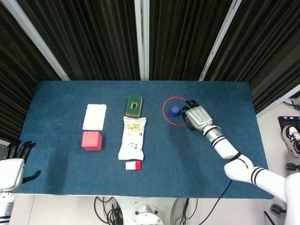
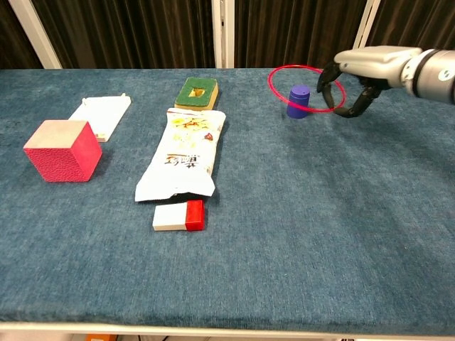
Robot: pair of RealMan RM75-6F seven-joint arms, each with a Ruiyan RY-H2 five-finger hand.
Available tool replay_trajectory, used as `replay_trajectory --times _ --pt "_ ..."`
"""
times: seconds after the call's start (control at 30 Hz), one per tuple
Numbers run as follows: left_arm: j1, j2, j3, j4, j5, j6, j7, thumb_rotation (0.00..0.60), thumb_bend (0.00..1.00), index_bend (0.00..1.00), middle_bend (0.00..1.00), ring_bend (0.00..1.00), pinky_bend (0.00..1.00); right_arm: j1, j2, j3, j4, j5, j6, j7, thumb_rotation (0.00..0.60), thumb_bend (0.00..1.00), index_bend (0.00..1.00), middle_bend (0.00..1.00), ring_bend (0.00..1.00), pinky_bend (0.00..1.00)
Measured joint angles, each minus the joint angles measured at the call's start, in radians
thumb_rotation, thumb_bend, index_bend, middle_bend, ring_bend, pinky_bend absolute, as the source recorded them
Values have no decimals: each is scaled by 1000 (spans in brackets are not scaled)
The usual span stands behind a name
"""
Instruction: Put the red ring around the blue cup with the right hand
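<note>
The small blue cup (image 1: 175, 111) (image 2: 298, 101) stands upright on the blue table at the back right. My right hand (image 1: 197, 117) (image 2: 357, 72) holds the thin red ring (image 1: 164, 114) (image 2: 274, 85) by its right side, lifted above the cloth. In the head view the ring's outline encircles the cup. In the chest view the ring hangs tilted at about the height of the cup's top. My left hand (image 1: 11, 168) hangs off the table's front left corner, fingers spread, holding nothing.
A green sponge (image 1: 134, 105), a snack bag (image 1: 132, 137) and a small red-and-white box (image 1: 133, 165) lie left of the cup. Further left are a white pad (image 1: 94, 116) and a red cube (image 1: 92, 140).
</note>
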Motion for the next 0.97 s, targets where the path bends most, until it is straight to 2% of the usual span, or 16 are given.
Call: replay_trajectory --times 0.07,0.17,0.27,0.43,0.57,0.8,0.97 --pt "2 -1 1 1 -1 1 -2 600 125 148 111 15 0 1 -10 -1 4 8 9 -17 600 22 257 123 0 0" --pt "3 -2 0 5 -2 2 -7 600 124 148 111 15 0 -7 -11 -6 -7 15 41 -38 600 0 114 91 0 0" --pt "0 -3 -1 8 0 -1 -9 600 124 148 111 15 0 -28 5 -10 -40 20 85 -54 600 0 60 81 0 0" --pt "-6 -8 -11 19 1 3 -21 600 125 148 111 14 0 -105 83 -22 -157 16 211 -68 600 15 52 98 0 0" --pt "-8 -16 -18 28 3 12 -27 600 122 149 111 15 0 -217 182 -54 -291 -11 368 -69 600 118 51 109 0 0" --pt "-12 -28 -29 24 10 27 -17 600 117 149 111 15 0 -496 373 -166 -487 -114 697 -1 600 161 51 88 0 0" --pt "-16 -32 -34 8 20 38 6 600 116 148 111 15 0 -637 453 -240 -549 -200 838 72 600 162 47 78 0 0"
